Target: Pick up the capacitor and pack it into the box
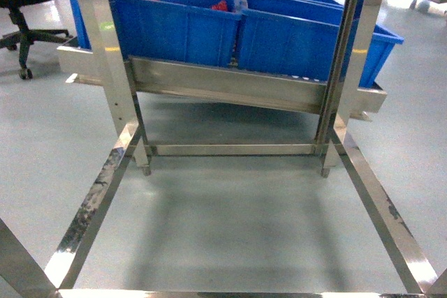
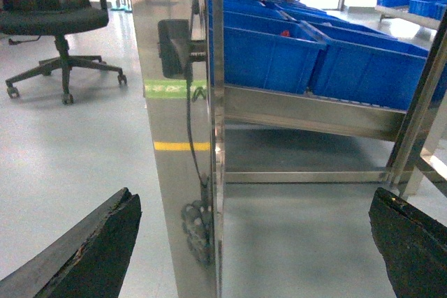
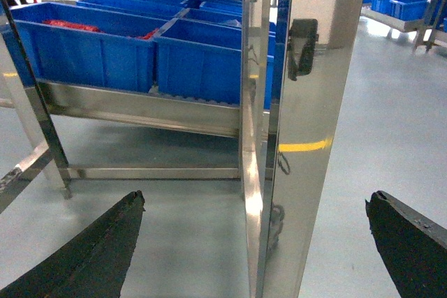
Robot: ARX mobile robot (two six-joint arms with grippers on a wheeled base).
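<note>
The capacitor and the box are out of view in all three views. Reddish items [image 3: 68,26] lie in a blue bin, too far off to identify; more red shows in a bin [image 1: 221,6] in the head view. My left gripper [image 2: 253,242] is open, its dark fingers [image 2: 91,249] wide apart with nothing between them, facing a steel upright [image 2: 178,137]. My right gripper [image 3: 255,242] is also open and empty, its fingers [image 3: 408,242] straddling another steel upright [image 3: 307,144]. Neither gripper shows in the head view.
A steel rack [image 1: 230,85] carries rows of blue plastic bins [image 1: 174,29] on a tilted shelf. Steel frame rails [image 1: 94,207] run along the grey floor towards me on both sides. A black office chair [image 2: 52,26] stands at the left.
</note>
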